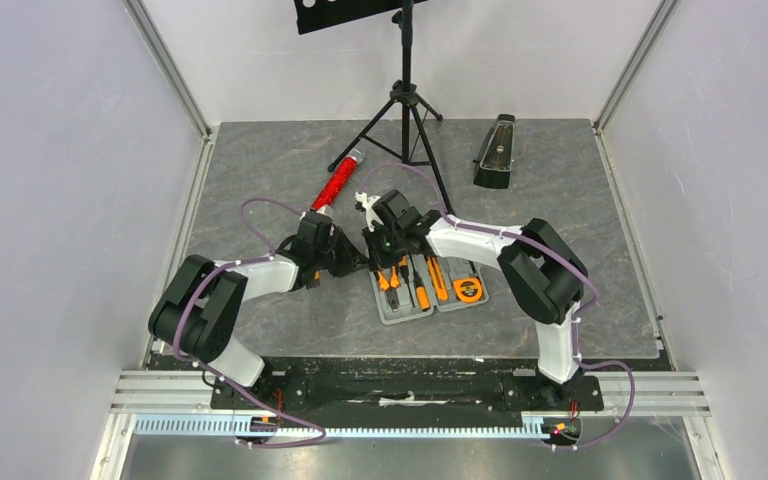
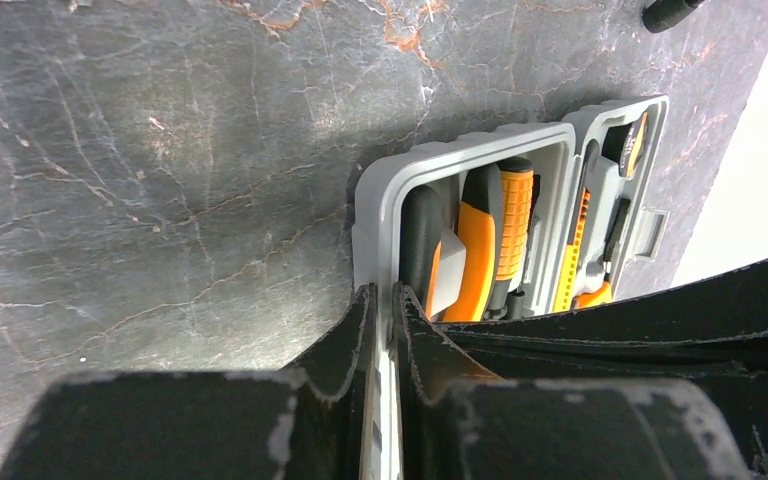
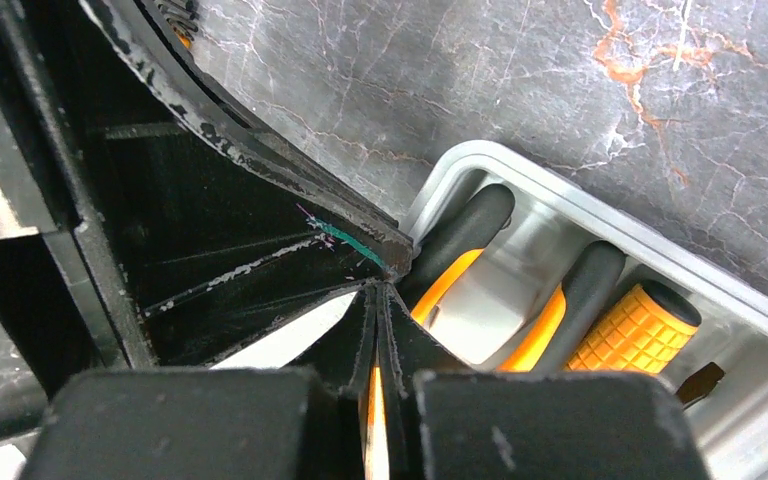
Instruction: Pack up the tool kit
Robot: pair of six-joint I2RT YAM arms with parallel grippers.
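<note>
The right tool [image 3: 380,285] is seen pressed together, its black, scratched fingers meeting in a thin slit. Its tips are set against the black-and-orange handle of the pliers [image 3: 468,228], which are laid in a moulded recess. An orange sliver is shown in the slit, but whether anything is gripped there cannot be told. The left tool [image 2: 382,300] is almost closed, and the thin grey rim of the case [image 2: 372,215] is pinched between its fingers, at the case's left side.

The case is made of smooth grey plastic with rounded corners. It is laid open and flat on the table [image 1: 260,190], just in front of the arms, with its two halves side by side. In the left half, beside the pliers, a screwdriver [image 3: 640,325] with a knurled orange handle is seated. In the right half a round orange tape measure [image 1: 470,289] is seen.

The left arm [image 1: 260,275] is folded sharply at the elbow near its base, and its forearm is stretched to the right. The right arm [image 1: 470,240] is bent at the elbow on the right side, and its white forearm is led to the left. Both wrists are thus brought close together over the left half of the case.

The table is covered with a grey, marble-veined surface. Behind the arms a glittery red cylinder [image 1: 336,184] is lying, a black tripod stand [image 1: 406,110] is set up, and a black wedge-shaped metronome [image 1: 495,152] is placed well apart at the right.
</note>
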